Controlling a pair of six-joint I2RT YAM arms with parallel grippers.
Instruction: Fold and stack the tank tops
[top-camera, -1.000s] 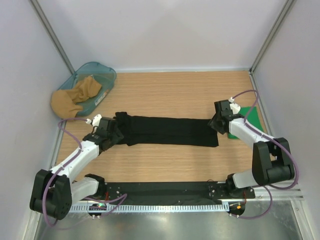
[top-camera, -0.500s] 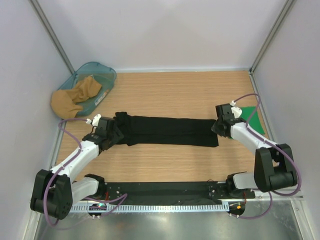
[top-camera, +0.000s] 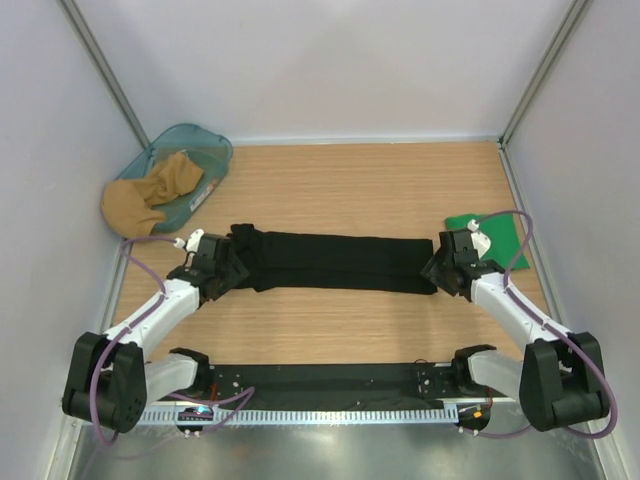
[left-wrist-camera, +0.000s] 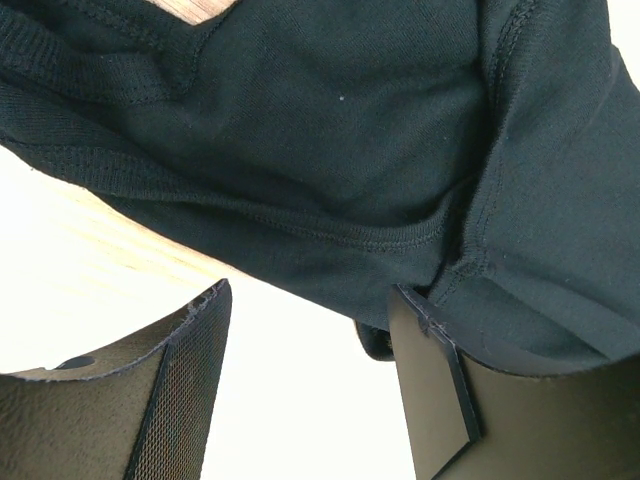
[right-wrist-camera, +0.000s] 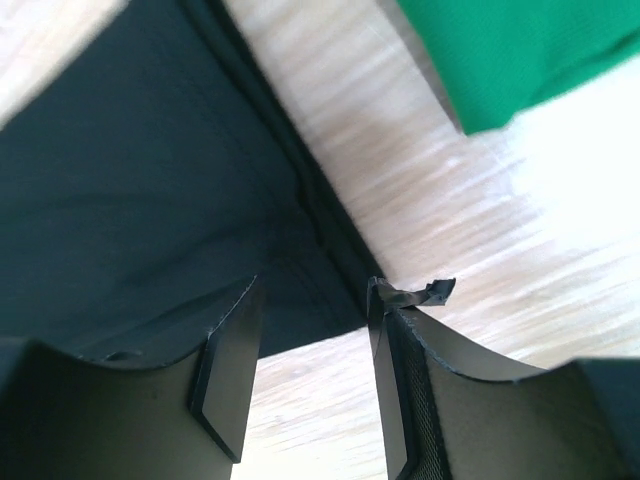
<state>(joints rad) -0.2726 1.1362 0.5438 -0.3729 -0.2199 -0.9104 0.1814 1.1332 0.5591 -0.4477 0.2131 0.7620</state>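
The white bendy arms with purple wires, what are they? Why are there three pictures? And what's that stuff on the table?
They are two robot arms, bolted at the near edge of a wooden table. The big picture looks down from a camera above. The other two come from a small camera on each arm's wrist, so you see that arm's own dark fingers up close.

Each arm ends in a gripper, like a hand with two fingers. A black tank top lies stretched out flat. The left gripper is at one end of it and the right gripper at the other. Both are open, with the cloth's edge right at their fingers.

A green tank top lies beside the right arm. In the far left corner, a tan cloth spills out of a blue basket.
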